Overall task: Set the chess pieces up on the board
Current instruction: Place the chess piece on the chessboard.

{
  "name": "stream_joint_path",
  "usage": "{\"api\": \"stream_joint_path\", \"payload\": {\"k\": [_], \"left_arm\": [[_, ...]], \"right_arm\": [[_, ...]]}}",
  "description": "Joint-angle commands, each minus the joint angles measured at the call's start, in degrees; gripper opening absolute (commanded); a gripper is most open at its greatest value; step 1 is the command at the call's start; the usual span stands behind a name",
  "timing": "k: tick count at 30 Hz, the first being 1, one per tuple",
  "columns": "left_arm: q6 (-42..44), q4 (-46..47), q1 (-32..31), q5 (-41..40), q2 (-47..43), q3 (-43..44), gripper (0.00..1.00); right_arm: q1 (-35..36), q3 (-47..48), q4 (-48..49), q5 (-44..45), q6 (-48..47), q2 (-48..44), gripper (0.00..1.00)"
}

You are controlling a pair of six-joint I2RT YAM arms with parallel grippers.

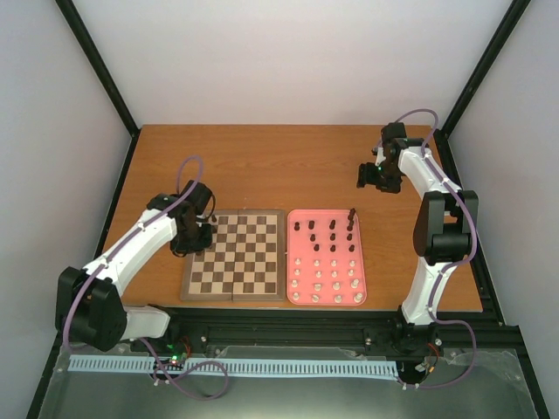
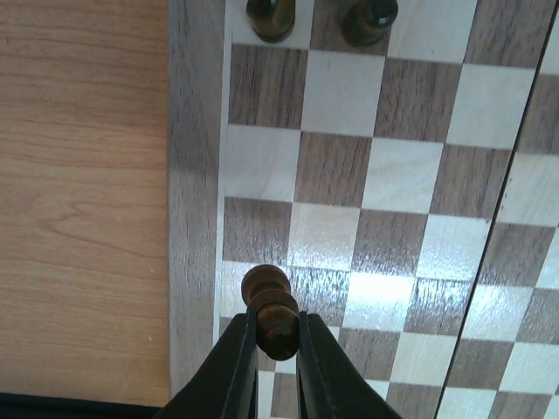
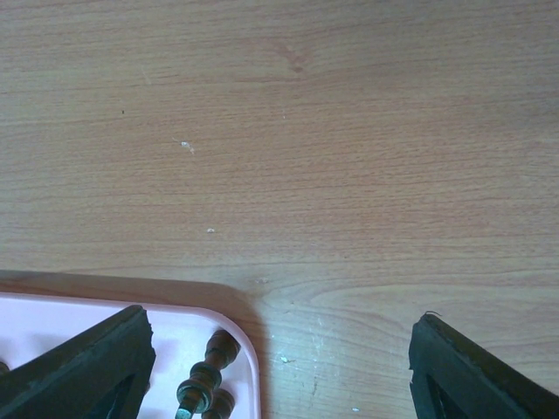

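Observation:
The board (image 1: 234,253) lies left of centre, its light and dark squares filling the left wrist view (image 2: 332,175). My left gripper (image 1: 199,234) hovers at the board's left edge, shut (image 2: 278,342) on a dark brown chess piece (image 2: 272,312) above the squares beside the border. Two dark pieces (image 2: 271,17) (image 2: 369,19) stand on squares further along that edge. My right gripper (image 1: 376,175) hangs open over bare table beyond the tray's far right corner, its fingers (image 3: 79,367) wide apart with nothing between them (image 3: 279,375). A dark piece (image 3: 210,375) stands in that tray corner.
A pink tray (image 1: 360,262) right of the board holds several dark pieces (image 1: 332,231) at its far end and several cream-white pieces (image 1: 327,279) at its near end. Its rounded rim (image 3: 249,349) shows in the right wrist view. Bare wooden table (image 1: 279,166) stretches behind both.

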Motion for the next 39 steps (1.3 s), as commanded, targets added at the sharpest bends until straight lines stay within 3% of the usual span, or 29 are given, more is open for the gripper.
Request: {"api": "stream_joint_path", "payload": {"k": [1,16,30,39], "left_arm": [[-2.82,3.82,1.05,-1.08,1.45,1.39,0.06],[-3.73,11.54,4.61,0.09,7.88,2.44,0.06],[-4.56,14.61,4.98,-1.67,8.91,1.04,0.06],[-4.12,17.71,8.38,-0.01,9.66,-0.31,0.06]], "right_arm": [[-0.41,-0.24,0.60,-0.05,0.17,-2.30,0.79],[-0.41,-0.37,0.30,0.26,-0.16,-2.21,0.79],[-0.41,-0.52,0.27,0.28,-0.24,-2.05,0.79],[-0.40,-0.73,0.08,0.53,-0.34,-2.26,0.79]]}}
